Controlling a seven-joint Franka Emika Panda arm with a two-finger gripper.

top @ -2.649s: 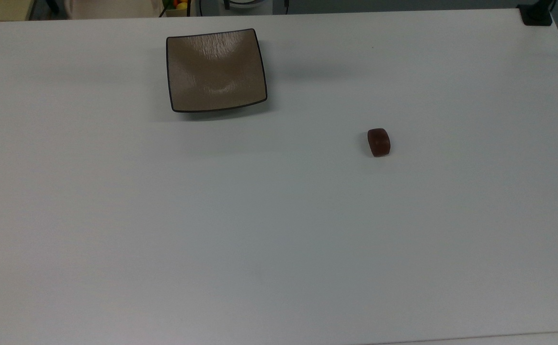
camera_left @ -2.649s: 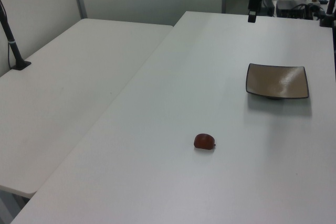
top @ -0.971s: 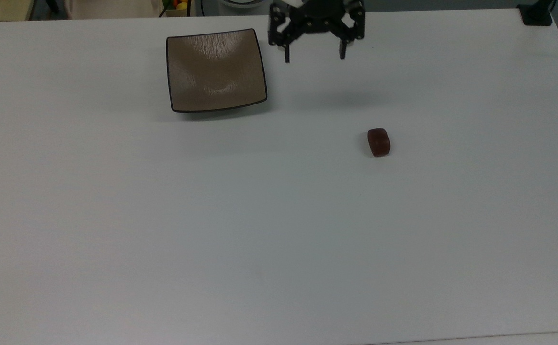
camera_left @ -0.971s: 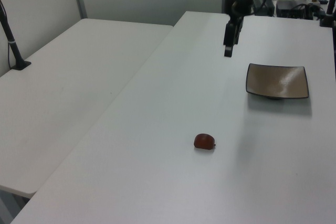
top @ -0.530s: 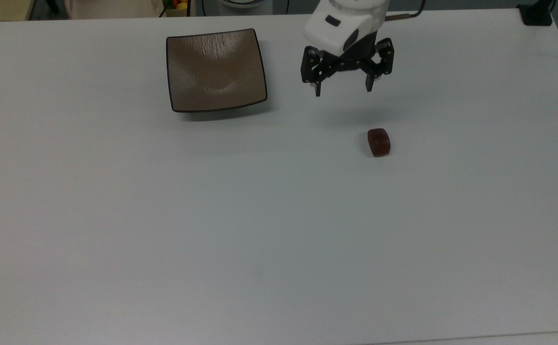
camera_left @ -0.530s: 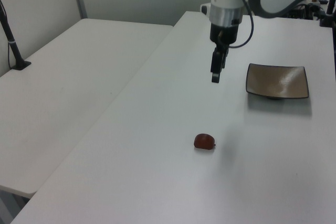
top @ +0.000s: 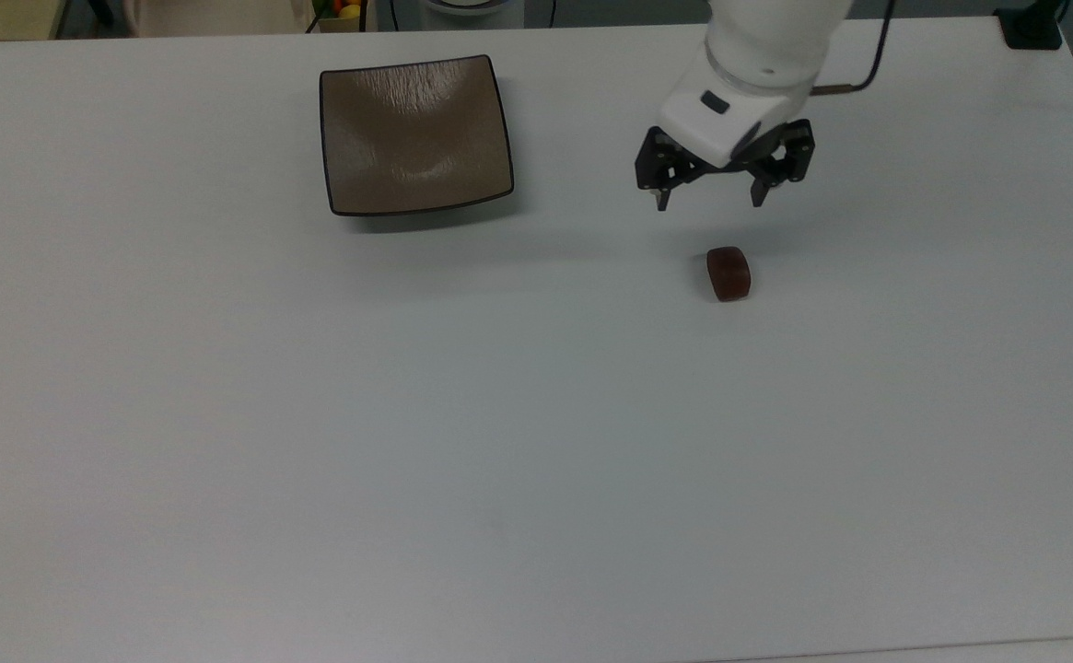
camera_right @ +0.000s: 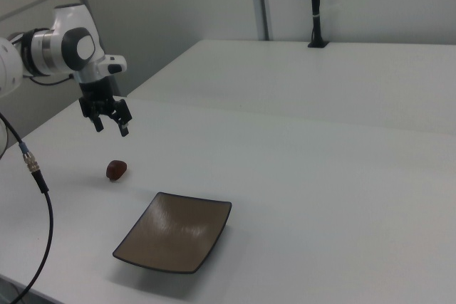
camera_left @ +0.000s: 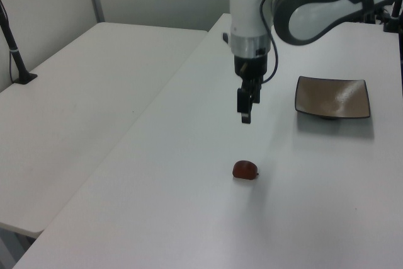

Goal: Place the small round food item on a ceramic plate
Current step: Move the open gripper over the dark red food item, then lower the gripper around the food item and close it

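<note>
Bare counter surrounds the small round food item on every side. The open pincer hangs above at 12 o'clock; the ceramic plate lies well apart at 10 o'clock.

Lit evenly and softly from overhead, moderately bright, with a cool grey-green cast over the white table. Faint, diffuse shadows beneath the gripper and along the ceramic plate edge facing the table's middle. Pale sheen on the plate's glaze toward the far table edge. Slightly soft and grainy throughout; no marked distortion at the table corners.
</note>
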